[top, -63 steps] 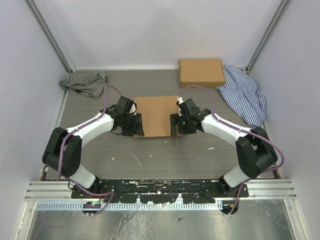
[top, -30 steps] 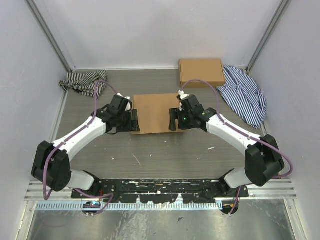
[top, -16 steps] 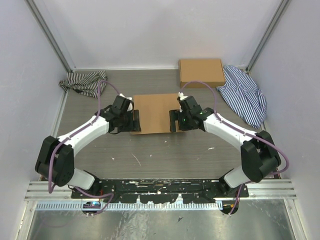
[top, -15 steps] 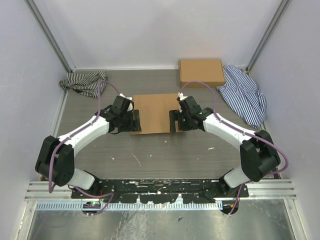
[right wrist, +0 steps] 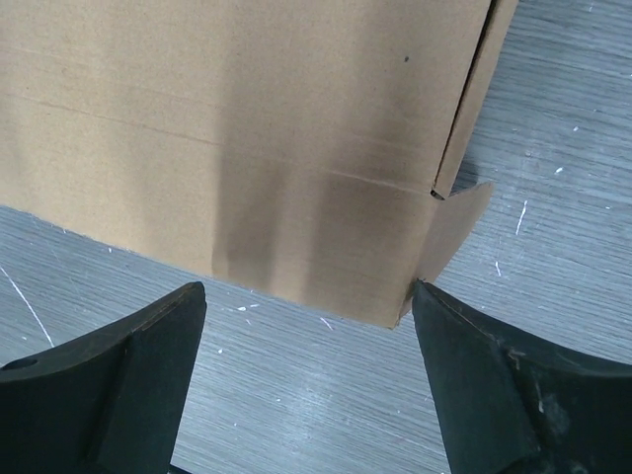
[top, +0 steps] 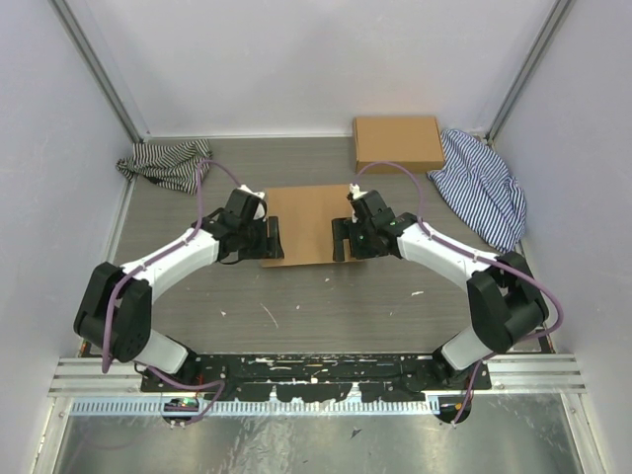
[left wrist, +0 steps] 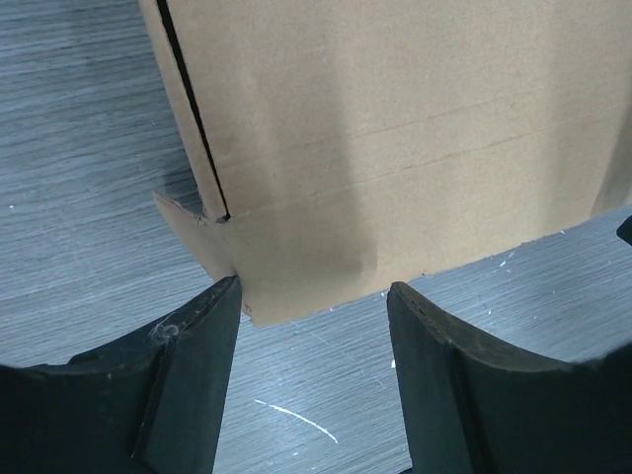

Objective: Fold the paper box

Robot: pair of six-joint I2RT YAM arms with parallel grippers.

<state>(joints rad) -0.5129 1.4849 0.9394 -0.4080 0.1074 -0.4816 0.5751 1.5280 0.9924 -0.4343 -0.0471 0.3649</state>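
Observation:
The paper box lies closed and flat in the middle of the table, plain brown cardboard with a slit and creases near each end. My left gripper stands open at its near left corner; in the left wrist view the box's corner sits just ahead of the gap between the black fingers, with nothing held. At the near right corner my right gripper is open too. The right wrist view has the box's near edge ahead of its wide-spread fingers, a small tab sticking out by the right one.
A smaller ready-made brown box sits at the back right. A blue striped cloth lies to its right, and a dark striped cloth is bunched at the back left. Side walls stand close on both sides.
Both grippers have stayed at the box's near corners with only small shifts. The right jaws have spread a little wider. The box has moved slightly toward the back.

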